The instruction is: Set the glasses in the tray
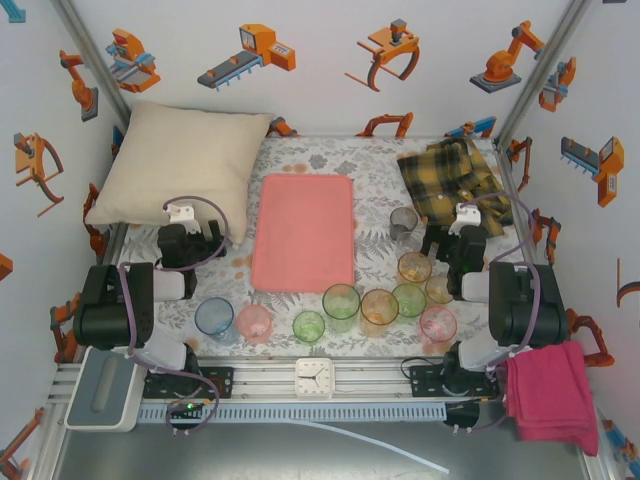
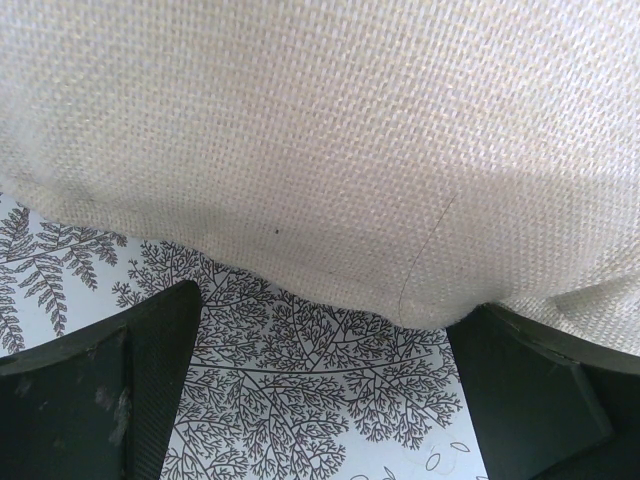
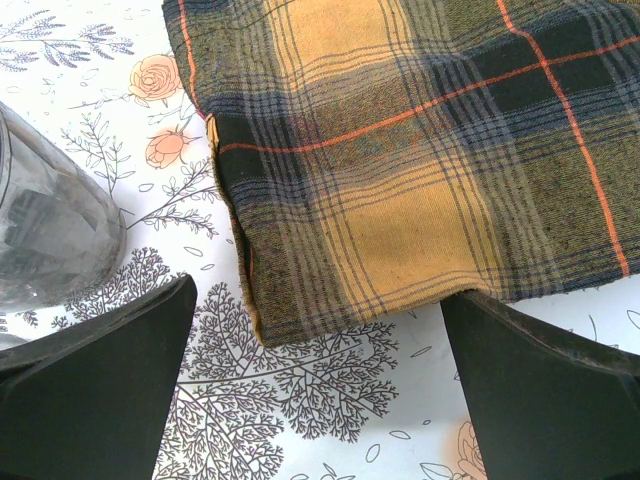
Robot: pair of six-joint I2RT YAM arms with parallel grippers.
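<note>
1. The left tool [image 1: 190,228] is wide open and empty, its tips aimed at the edge of the cream pillow [image 1: 180,165]. The right tool [image 1: 462,230] is just as wide and empty, low over the counter [image 1: 380,180] by the hem of the plaid shirt [image 1: 455,175].
2. The tray [image 1: 303,232] lies bare in the middle of the counter, and none of the glasses [image 1: 341,302] is in it. Most stand in a loose row along the near edge, bunched closer together towards the right arm.
3. A grey glass [image 1: 403,221] stands apart from the rest, between the tray and the shirt, near the right tool. It is probably the easiest first pick.
4. To take it well, the right tool should swing towards the tray until the glass sits centred between the fingers, staying clear of the shirt hem. It should grip the wall about halfway up, close gently because the smooth sides may slip, and lift straight up.
5. The blue glass [image 1: 213,318] suits the left arm, but that tool must first turn back from the pillow.
6. Both arms are folded, with elbows near their bases and forearms reaching towards the far side. Both tools are held low and point away from the row of glasses.
</note>
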